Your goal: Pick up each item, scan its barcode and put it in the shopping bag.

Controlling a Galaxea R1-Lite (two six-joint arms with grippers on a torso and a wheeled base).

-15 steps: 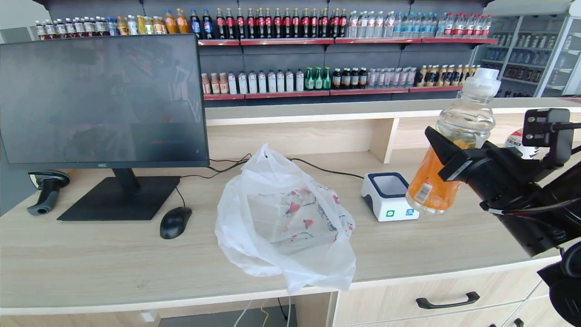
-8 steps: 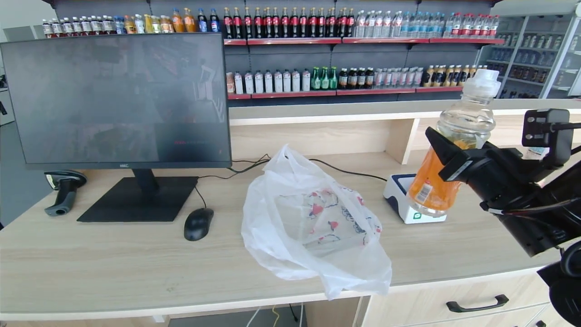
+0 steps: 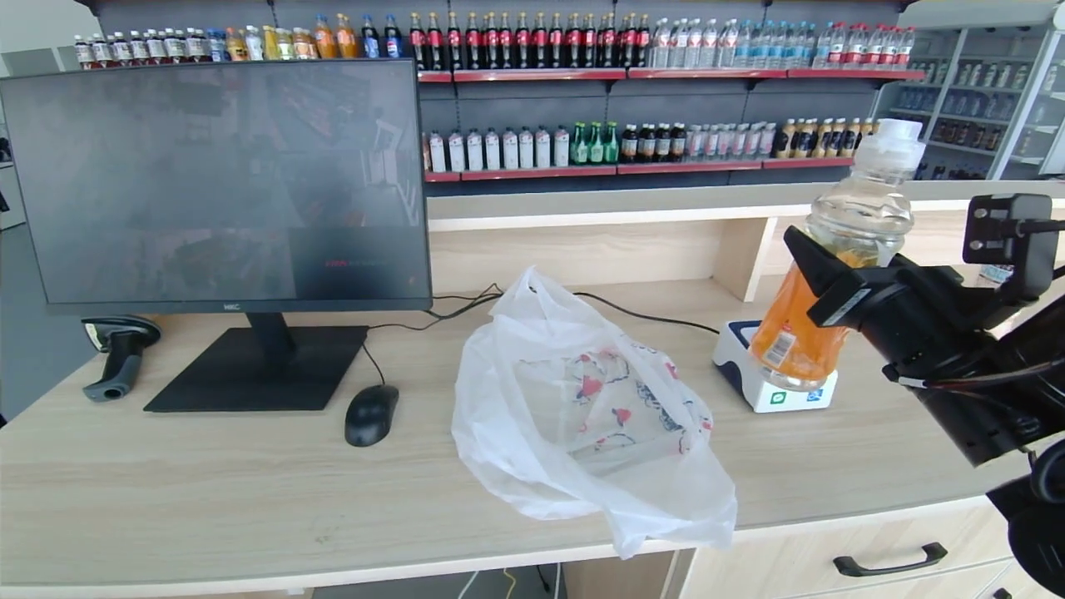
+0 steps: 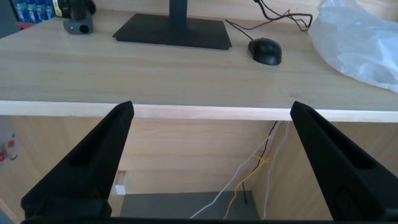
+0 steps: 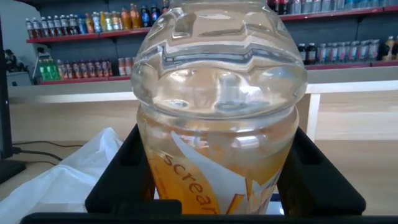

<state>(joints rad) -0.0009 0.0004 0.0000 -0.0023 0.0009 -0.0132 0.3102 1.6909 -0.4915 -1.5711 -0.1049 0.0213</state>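
Head view: the right gripper (image 3: 834,279) is clamped on a clear plastic bottle of orange drink (image 3: 797,333); its black fingers (image 3: 819,268) press the bottle just under the shoulder from either side, white cap uppermost, the bottle leaning slightly. The right wrist view has the same grasp close up, with the bottle (image 5: 221,124) sitting between the two fingers (image 5: 118,183).

Just below the gripper, under the bottle's base, a small white box scanner with a dark blue top (image 3: 778,398) sits on the pale wooden desk (image 3: 208,499); whether the base touches it I cannot tell. Further out from the gripper, toward the robot's left, a translucent white plastic shopping bag (image 3: 582,416) lies slumped on the desk, apart from the bottle; a red-and-blue print shows on it. Beyond the bag lies a black computer mouse (image 3: 371,414); then a black flat monitor on a square stand (image 3: 216,183); farthest from the gripper, a grey-black handheld scanner (image 3: 121,353) stands at the desk's end. Shelves of drink bottles (image 3: 582,50) line the wall behind.

The left gripper (image 4: 208,162) hangs a little higher than the desk top, facing its front edge; its jaws stand wide apart and empty.
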